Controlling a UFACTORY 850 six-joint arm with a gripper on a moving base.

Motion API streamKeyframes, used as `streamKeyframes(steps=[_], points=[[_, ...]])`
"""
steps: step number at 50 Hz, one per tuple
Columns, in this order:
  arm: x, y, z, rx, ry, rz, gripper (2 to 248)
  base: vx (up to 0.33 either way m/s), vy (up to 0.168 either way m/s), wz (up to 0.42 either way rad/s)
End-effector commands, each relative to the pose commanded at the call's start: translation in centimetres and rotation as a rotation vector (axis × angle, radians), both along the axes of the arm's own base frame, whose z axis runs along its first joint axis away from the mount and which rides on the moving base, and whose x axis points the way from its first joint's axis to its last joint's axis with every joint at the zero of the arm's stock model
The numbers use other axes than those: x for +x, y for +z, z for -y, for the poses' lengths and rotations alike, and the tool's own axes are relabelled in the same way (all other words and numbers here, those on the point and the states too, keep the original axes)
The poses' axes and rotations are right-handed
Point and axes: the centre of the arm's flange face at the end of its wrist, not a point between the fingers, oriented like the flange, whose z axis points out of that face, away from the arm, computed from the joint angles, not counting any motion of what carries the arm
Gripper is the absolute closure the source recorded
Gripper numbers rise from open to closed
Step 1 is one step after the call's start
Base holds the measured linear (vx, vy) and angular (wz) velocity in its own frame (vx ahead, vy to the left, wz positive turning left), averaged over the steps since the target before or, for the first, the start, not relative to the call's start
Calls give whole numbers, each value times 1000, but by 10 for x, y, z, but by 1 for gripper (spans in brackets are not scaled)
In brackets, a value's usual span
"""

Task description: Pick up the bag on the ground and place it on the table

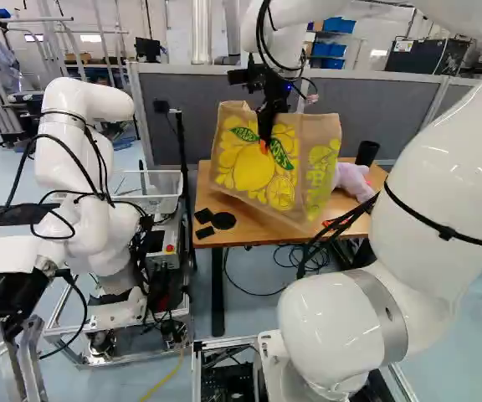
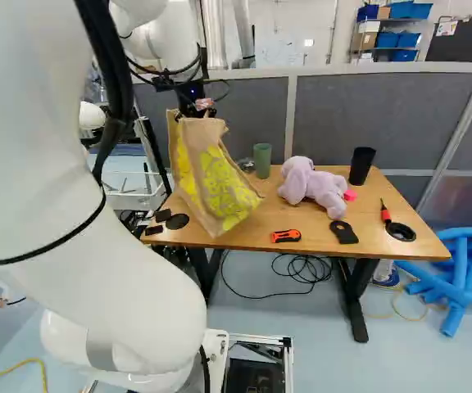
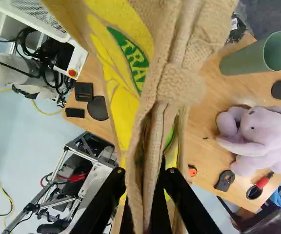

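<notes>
Burlap bag (image 2: 218, 180)'s hanging tilted with the hand (image 3: 145, 176) clamped on its top edge, tabletop (image 2: 314, 238) middle roughly 4 o'clock from it, right base view btw.

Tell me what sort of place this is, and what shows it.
Probably a robotics lab or workshop: another robot stands on a wheeled metal frame, grey partitions wall off the work area, and shelves of blue bins stand behind them.

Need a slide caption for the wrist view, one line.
End effector gripping the bag by its top edge above the table, green cup and purple plush beside it.
</notes>
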Motion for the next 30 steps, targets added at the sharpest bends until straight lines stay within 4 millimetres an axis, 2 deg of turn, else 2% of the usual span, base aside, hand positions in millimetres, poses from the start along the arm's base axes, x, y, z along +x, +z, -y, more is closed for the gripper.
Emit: streamKeyframes(steps=[30], points=[[3,0,-2,3,3,0,228,0,0,0]])
